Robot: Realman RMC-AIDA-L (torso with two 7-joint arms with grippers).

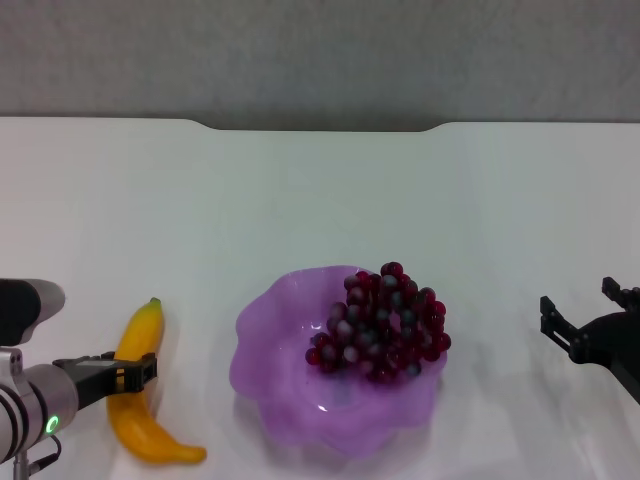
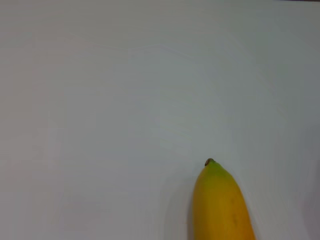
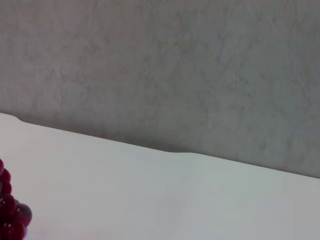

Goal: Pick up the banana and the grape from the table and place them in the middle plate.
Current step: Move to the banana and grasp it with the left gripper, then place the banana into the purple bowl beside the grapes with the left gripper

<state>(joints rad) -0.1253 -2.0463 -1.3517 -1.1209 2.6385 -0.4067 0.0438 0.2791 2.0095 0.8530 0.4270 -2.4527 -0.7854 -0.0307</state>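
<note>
You get bright, even, diffuse light on the table [image 1: 320, 190]; soft shadow under the middle plate [image 1: 262, 345] toward 6 o'clock; small glare on the banana [image 1: 140, 330]; the left wrist view looks slightly soft.

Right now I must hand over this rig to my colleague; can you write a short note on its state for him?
Left gripper: low at the banana, at its middle; whether it grips is unclear.
Right gripper: fingers open, empty, to the right of the purple plate.
Grape bunch: already in the plate.
Banana: lies on the white table, left of the plate.
Done: grapes placed.
Left: grasp the banana, lift it, put it in the plate.
</note>
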